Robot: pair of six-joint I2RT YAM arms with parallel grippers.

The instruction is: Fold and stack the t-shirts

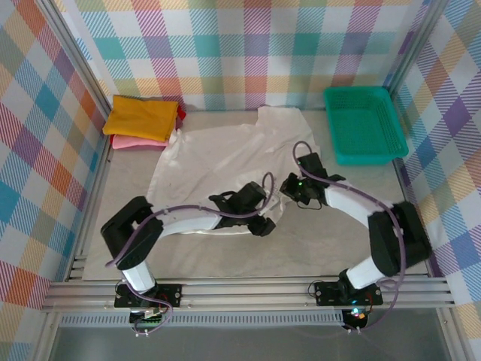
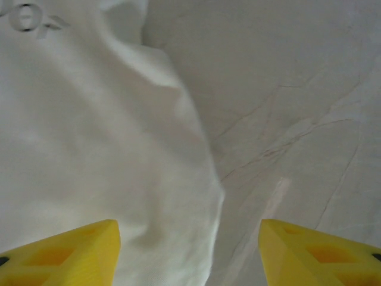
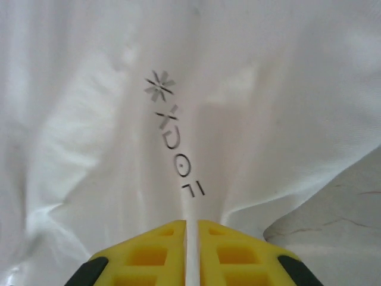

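The right tool is clenched on the white t-shirt. A thin ridge of cloth stands pinched between its yellow fingers, and the chest mark lies just ahead of the tips. The left tool is released, with its fingers wide apart. It hangs low over the shirt's edge, so there is cloth ahead of one finger and bare counter ahead of the other.

Ahead of both tools the white shirt spreads out loosely and rumpled, with its sleeves out, and no fold shows in it yet. Well beyond the left tool, in the far corner, sits a pile of folded shirts. The mustard-yellow t-shirt lies on top, the pink t-shirt peeks out beneath it, and a strip of the red t-shirt shows at the far side. Judging by this, three shirts look folded and stacked. The white one looks like the last: it needs folding and then carrying over to the pile. The job seems well past halfway, though the remaining shirt is only at the grasping stage.

The counter is a pale grey surface marked with fine creases. An aluminium rail runs along its edge behind the tools. Far ahead of the right tool a green basket sits against the far side. Pastel plaid walls close in the space at the back and on both sides.
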